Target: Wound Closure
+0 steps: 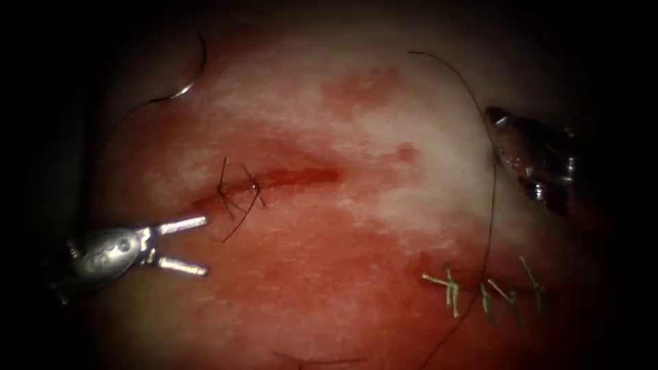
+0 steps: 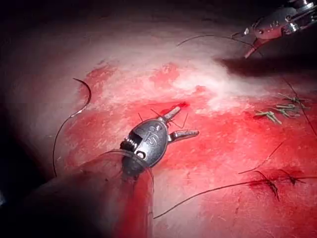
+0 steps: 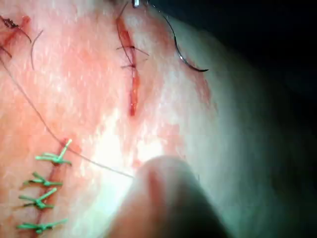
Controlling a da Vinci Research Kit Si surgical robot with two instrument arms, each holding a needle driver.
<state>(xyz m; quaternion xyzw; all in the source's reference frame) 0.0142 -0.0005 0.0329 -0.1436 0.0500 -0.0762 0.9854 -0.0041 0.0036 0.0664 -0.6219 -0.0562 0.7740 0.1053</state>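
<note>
1. Hanging just below the left end of the cut, the left tool has its jaws wide and holds nothing.
2. The right tool sits well to the right of the cut, by the thread; I cannot tell how its jaws stand.
3. The needle lies loose on the tissue, up and left of the cut, far from both tools and not in the tissue.
4. Dark stitches cross the left part of the cut.
5. Pale green stitches sit lower right, and the thread runs down past them.
</note>
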